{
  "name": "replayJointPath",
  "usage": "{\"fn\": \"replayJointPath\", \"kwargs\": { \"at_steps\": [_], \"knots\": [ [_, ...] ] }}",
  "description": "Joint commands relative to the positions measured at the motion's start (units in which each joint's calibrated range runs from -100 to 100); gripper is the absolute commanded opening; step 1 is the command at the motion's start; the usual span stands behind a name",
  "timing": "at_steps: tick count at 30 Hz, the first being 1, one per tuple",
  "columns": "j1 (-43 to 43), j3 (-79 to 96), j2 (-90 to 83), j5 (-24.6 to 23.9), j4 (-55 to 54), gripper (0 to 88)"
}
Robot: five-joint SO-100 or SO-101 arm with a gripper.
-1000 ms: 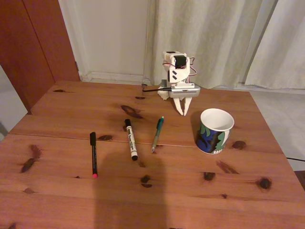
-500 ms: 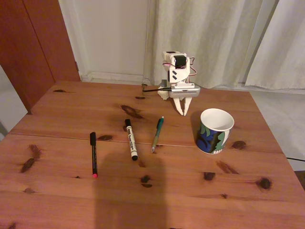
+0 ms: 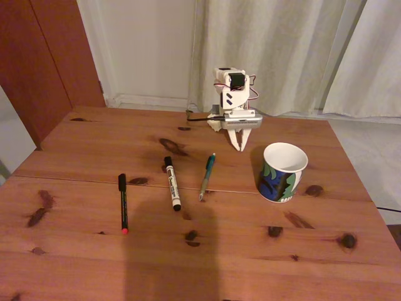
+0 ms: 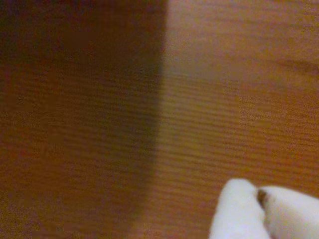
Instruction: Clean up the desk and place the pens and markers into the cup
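Worktop [image 3: 94,263]: reddish pine planks with dark knots; we count three writing tools lying loose on it.
Black pen [image 3: 123,203], red tip toward the camera, leftmost in the fixed view.
White marker [image 3: 172,183], black cap, in the middle.
Green pen [image 3: 207,175], nearest the arm.
Cup [image 3: 282,172]: upright, nothing visible inside, well to the right of the pens.
Gripper [image 3: 239,147]: fingers together, holding nothing, tips pointing down close to the worktop at the back, beside the arm's base.

Step in hand, as we judge it: the first pickup. We would open wide, come down across the green pen's middle, and tip it nose-down into the cup.

The wrist view is blurred; we make out wood grain, a shadow and the gripper [image 4: 261,196].
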Motion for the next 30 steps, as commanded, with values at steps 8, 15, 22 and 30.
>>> {"fn": "replayJointPath", "kwargs": {
  "at_steps": [8,15,22,30],
  "knots": [
    [1.94,-12.73,11.27,0.33,0.70,0.6],
    [2.10,-30.05,35.35,0.01,0.70,0.6],
    [4.67,-52.50,61.83,0.01,0.70,0.6],
    [8.05,-73.15,86.49,0.01,0.70,0.6]
  ]
}}
